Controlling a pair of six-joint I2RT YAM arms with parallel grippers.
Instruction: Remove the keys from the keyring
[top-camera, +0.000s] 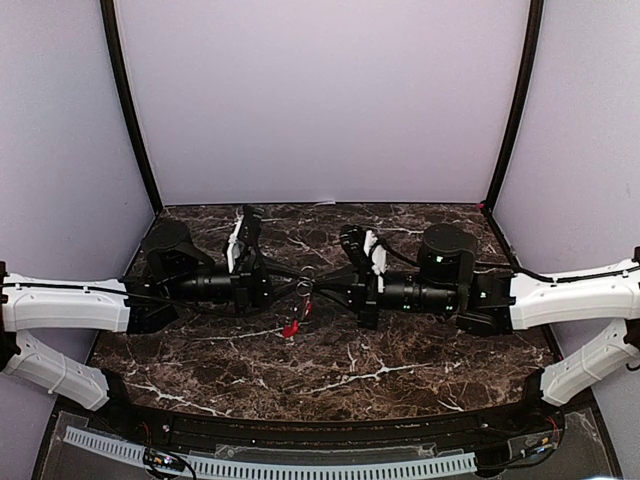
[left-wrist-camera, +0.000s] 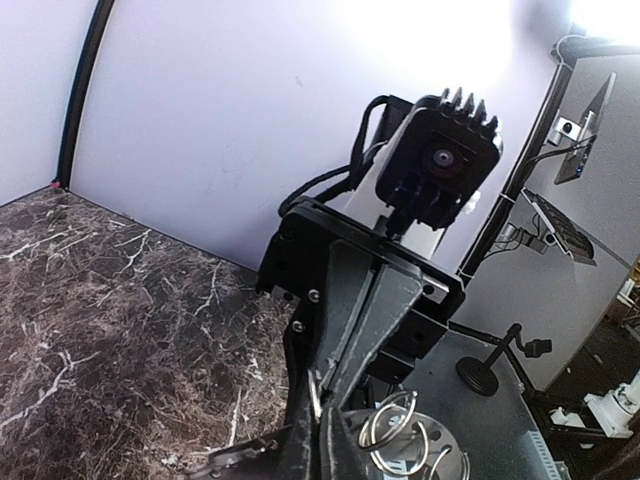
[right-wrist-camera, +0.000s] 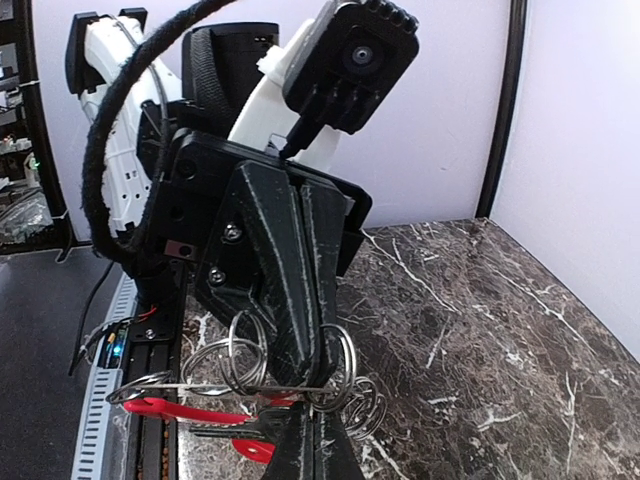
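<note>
Both arms lie low and level, and their tips meet head-on above the middle of the desk (top-camera: 400, 370). The left hand (right-wrist-camera: 300, 362) has its fingers pressed together, with silvery wire loops bulging out on either side of its tips; it is judged to be pinching the keyring (right-wrist-camera: 165, 408). The right hand (left-wrist-camera: 335, 395) also has its fingers pressed together, tip buried among the coils. Whether it actually grips wire cannot be confirmed. The keyring hangs off the surface between the two hands. Its red-sleeved arc lies just below the left hand's tips and runs out to one side of them. The key (right-wrist-camera: 255, 450) sits lower, beneath that sleeve and close against the right hand's own tips, red head showing. Where it joins the wire is hidden. In the overhead view red dangles below the meeting point, too small to tell sleeve from key. Judged step: working the key around and off the split in the wire. To do this well, one hand should anchor the ring firmly away from the split. The other should take the key by its head and walk it along the coil, not pull straight out, as several overlapping loops invite a snag. Thin wire may also slip or spring. The enclosure walls (top-camera: 320, 100) are plain pale lilac with black corner posts (top-camera: 130, 110). The desk is dark brown marble-patterned, white-veined and glossy, so a dropped key may skid on it.
</note>
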